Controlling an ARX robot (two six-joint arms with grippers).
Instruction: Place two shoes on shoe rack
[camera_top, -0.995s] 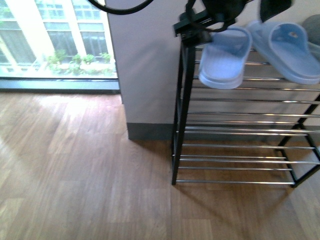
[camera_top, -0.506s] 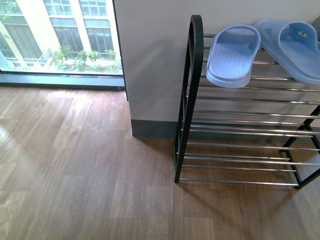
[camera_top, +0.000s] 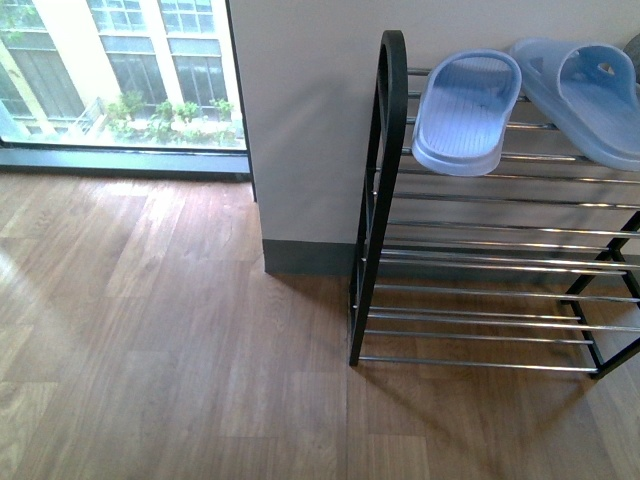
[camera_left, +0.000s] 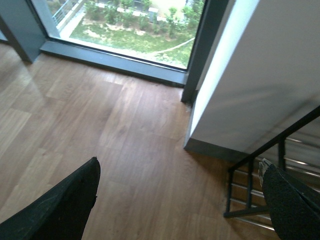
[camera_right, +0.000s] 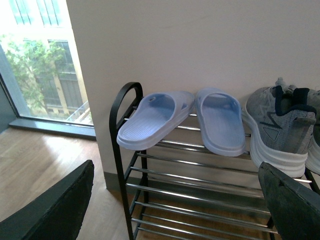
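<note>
The shoe rack (camera_top: 378, 200) is a black frame with silver bars standing against the wall, also in the left wrist view (camera_left: 250, 170) and the right wrist view (camera_right: 120, 130). One grey sneaker (camera_right: 277, 125) with a thick white sole stands on the top tier. The second shoe (camera_right: 315, 145) shows only as a sliver beside it at the picture's edge. My right gripper (camera_right: 175, 200) is open in front of the rack with nothing between its fingers. The left gripper (camera_left: 177, 200) is open above the wooden floor beside the rack's end. Neither arm shows in the front view.
Two light blue slippers (camera_top: 465, 110) (camera_top: 585, 95) lie on the top tier, between the rack's rounded end and the sneakers. A white wall (camera_top: 310, 120) with a grey skirting backs the rack. A floor-length window (camera_top: 120, 80) lies to the left. The lower tiers (camera_top: 480, 300) hold nothing.
Two seconds ago a dark arm with its cable hung over the rack's top corner in the front view; it has left that view. The view has shifted slightly since then.
</note>
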